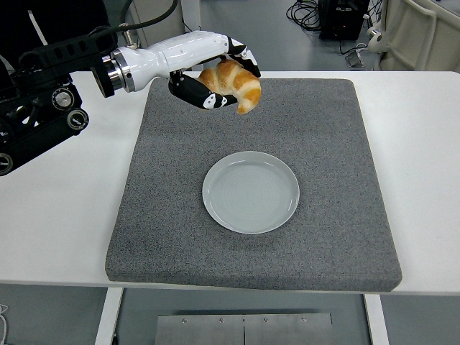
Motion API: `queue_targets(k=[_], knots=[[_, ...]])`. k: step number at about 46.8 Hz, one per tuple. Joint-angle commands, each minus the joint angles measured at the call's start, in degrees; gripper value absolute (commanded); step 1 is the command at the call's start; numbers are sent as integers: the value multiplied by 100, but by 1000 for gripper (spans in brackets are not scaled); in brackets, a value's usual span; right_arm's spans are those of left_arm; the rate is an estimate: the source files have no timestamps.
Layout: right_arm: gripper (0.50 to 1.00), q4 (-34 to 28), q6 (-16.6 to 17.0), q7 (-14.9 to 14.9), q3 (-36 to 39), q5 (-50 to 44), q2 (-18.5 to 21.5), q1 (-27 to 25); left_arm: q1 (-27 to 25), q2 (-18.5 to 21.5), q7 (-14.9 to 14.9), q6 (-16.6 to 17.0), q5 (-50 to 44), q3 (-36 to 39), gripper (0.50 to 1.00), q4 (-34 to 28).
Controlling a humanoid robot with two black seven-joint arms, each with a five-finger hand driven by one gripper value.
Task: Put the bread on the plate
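Head view: the left hand (pixel 212 75) reaches in from the left, fingers (pixel 205 97) wrapped around a croissant (pixel 233 84), gripping it in the air above the far part of the grey mat (pixel 172 208). The fingers cover the croissant's left end. The white plate (pixel 251 192) sits empty mid-mat, nearer the camera and well apart from the croissant. The mat lies on the white surface (pixel 65 208). Cables (pixel 305 12) trail on the floor behind.

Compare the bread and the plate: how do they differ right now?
The bread is golden-brown and curved; the plate is pale, round and flat. The bread is held up in the left hand; the plate lies empty on the grey mat. Both are over the mat.
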Motion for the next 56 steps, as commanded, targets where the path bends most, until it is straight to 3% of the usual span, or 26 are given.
queue_targets(k=[1,22,56], knots=[[1000,0,0,0,0,0,0,0,0,-27,1,0,39,-5,542,-92],[1000,8,0,0,0,0,0,0,184,-413,10,9,460,65,521,-145],[1000,0,0,0,0,0,0,0,1099,-897,10,123,1225,329,521,268]])
